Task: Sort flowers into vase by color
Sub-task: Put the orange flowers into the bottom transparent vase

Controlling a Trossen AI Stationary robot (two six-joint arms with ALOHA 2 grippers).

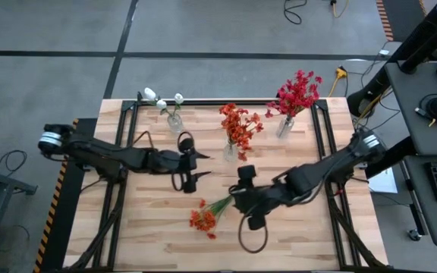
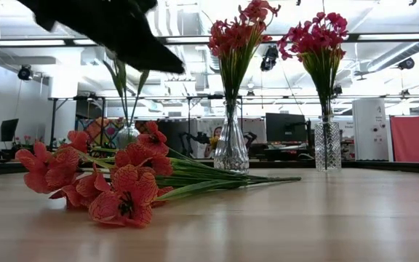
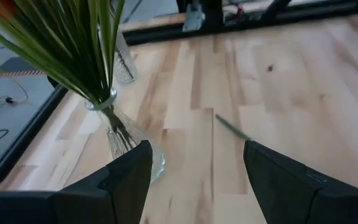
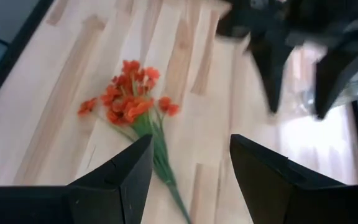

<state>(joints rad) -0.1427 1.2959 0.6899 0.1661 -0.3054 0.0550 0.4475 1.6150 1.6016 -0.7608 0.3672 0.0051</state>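
Observation:
An orange flower spray (image 1: 205,216) lies flat on the table, blooms toward the near edge and stem end toward my right gripper (image 1: 236,202). That gripper hovers open above the stem end, and the spray (image 4: 129,106) shows ahead between its fingers. My left gripper (image 1: 202,167) hangs open in the air just left of the vase of orange flowers (image 1: 230,149). The same vase (image 3: 120,140) shows beside its finger. A vase of white flowers (image 1: 174,121) and a vase of red flowers (image 1: 284,125) stand at the far side.
The three glass vases stand in a row along the far half of the table, and in the low view the orange one (image 2: 231,145) and the red one (image 2: 327,142) rise behind the lying spray (image 2: 115,185). Bare wood lies at the near left and near right.

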